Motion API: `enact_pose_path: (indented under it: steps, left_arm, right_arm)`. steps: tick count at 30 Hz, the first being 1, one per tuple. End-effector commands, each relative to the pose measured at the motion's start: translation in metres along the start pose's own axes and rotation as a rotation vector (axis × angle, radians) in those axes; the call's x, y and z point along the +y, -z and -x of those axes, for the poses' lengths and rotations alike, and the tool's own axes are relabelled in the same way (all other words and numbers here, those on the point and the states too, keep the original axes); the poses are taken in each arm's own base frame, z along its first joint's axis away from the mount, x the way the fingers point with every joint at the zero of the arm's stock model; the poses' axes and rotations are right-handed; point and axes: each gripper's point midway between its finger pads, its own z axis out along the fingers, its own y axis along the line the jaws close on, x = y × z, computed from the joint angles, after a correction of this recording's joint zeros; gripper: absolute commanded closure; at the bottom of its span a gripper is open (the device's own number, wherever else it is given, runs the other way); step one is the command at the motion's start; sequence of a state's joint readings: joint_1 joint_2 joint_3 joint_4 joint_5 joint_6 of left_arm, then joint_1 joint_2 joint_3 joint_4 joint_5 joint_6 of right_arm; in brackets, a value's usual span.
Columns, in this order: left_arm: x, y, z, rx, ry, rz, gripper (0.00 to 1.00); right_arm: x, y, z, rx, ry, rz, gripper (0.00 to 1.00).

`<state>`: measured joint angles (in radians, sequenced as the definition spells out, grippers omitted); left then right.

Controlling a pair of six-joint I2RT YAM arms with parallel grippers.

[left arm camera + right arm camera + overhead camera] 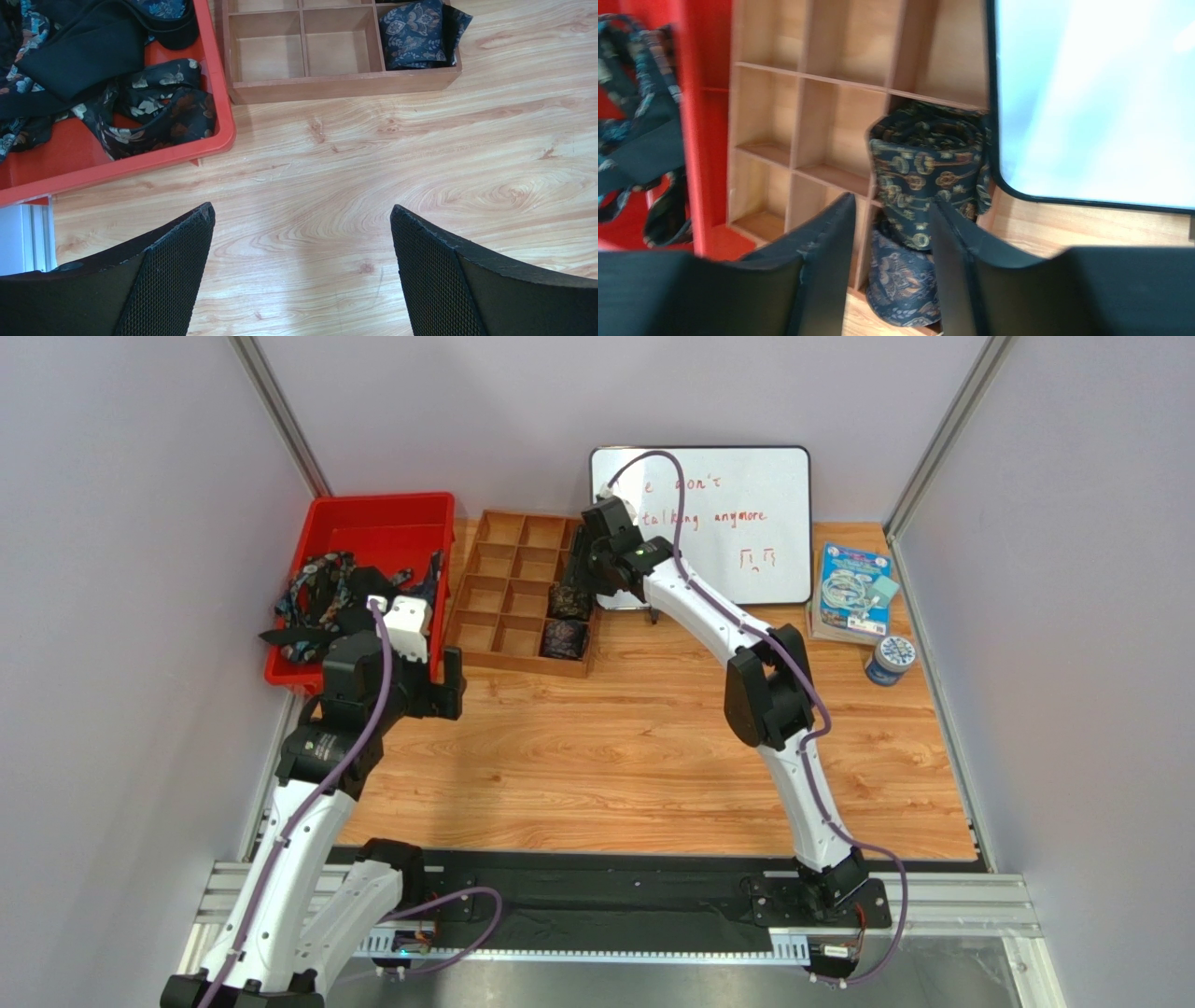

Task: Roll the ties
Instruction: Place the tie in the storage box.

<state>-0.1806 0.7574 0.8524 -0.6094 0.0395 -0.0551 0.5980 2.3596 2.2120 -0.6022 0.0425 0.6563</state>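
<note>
**Fingers (168, 273) apart on both arms, nothing held**

Black mesh-faced fingers of the left gripper (302, 213) stand at their widest above the light wooden table (421, 175), and nothing is between them. The right gripper (894, 206) has its two black fingers about half apart. That picture is blurred, but I see no fabric pinched there.

Loose ties (151, 105) — long narrow dark fabric neckties with brown-gold and bluish patterns — lie in a tangled heap inside the red rectangular plastic bin (226, 105). This is ahead of the left fingers and off to their left side. I cannot read one long axis in the heap. The left gripper is clearly the nearer one, so I judge the next pick belongs to it: forward and left, over the bin's rim.

Two rolled ties are already small dark coils. One, with gold ornaments (924, 168), sits just ahead of the right fingertips in a compartment of the brown wooden divided tray (829, 98). The second coil (899, 287) is in the neighbouring compartment and shows through the gap between those fingers.

To the right of the right fingers lies a white board with a black frame (758, 490). Its red handwriting reads "don't" and "talking anymore" — the beginning of the first line is hidden. The print on the blue box (853, 588) and the small round tin (891, 658) is too small to read.
</note>
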Motion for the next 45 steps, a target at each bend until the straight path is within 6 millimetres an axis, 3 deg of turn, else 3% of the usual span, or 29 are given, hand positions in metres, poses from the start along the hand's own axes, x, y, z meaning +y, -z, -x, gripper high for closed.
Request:
enact_pose_path:
  steps: [1,8,13,20,25,29,31,35,37,38,39,41,42,43,45]
  left_arm:
    - [-0.001,-0.001,0.007,-0.025,0.009,-0.008,0.0]
    - [0.001,0.002,0.006,-0.025,0.002,0.003,0.0]
    - [0.003,0.005,0.005,-0.025,-0.001,0.012,0.01]
    - [0.003,0.004,0.006,-0.027,-0.003,0.014,0.0]
    - [0.003,0.004,0.005,-0.022,-0.006,0.011,0.01]
    - [0.001,0.004,0.002,-0.013,-0.004,0.0,0.01]
    - [-0.001,0.004,0.0,-0.005,0.0,-0.008,0.01]
    - [-0.007,0.0,0.003,0.015,0.01,-0.041,0.01]
    - [-0.016,0.002,0.014,0.009,0.007,-0.093,0.01]
    - [-0.019,-0.002,0.016,0.026,-0.012,-0.117,0.0]
    - [-0.028,0.002,0.027,0.014,-0.027,-0.17,0.01]
    - [-0.033,-0.004,0.031,0.05,-0.042,-0.211,0.01]
    - [-0.037,0.0,0.04,0.046,-0.113,-0.251,0.0]
    - [-0.039,0.0,0.042,0.061,-0.129,-0.266,0.0]
    - [-0.04,-0.004,0.045,0.094,-0.145,-0.286,0.01]
  right_arm:
    - [0.043,0.03,0.035,-0.101,0.053,0.164,0.6]
    - [0.043,0.002,0.018,-0.073,0.065,0.166,0.78]
    - [0.032,-0.018,0.012,-0.071,0.079,0.127,0.78]
    - [0.001,-0.047,0.001,-0.086,0.114,0.013,0.79]
    - [-0.001,-0.06,0.009,-0.137,0.152,0.014,0.78]
    - [0.015,-0.055,0.026,-0.179,0.152,0.059,0.76]
    - [0.028,-0.047,0.033,-0.19,0.159,0.105,0.73]
    - [0.063,-0.011,0.047,-0.197,0.189,0.226,0.54]
    - [0.084,0.026,0.061,-0.218,0.215,0.298,0.45]
    - [0.091,0.042,0.068,-0.235,0.244,0.32,0.35]
    - [0.103,0.073,0.08,-0.261,0.267,0.361,0.3]
    - [0.1,0.096,0.081,-0.267,0.335,0.365,0.12]
    - [0.099,0.108,0.081,-0.263,0.359,0.365,0.07]
    - [0.095,0.134,0.087,-0.282,0.383,0.361,0.04]
    - [0.079,0.155,0.088,-0.283,0.449,0.32,0.0]
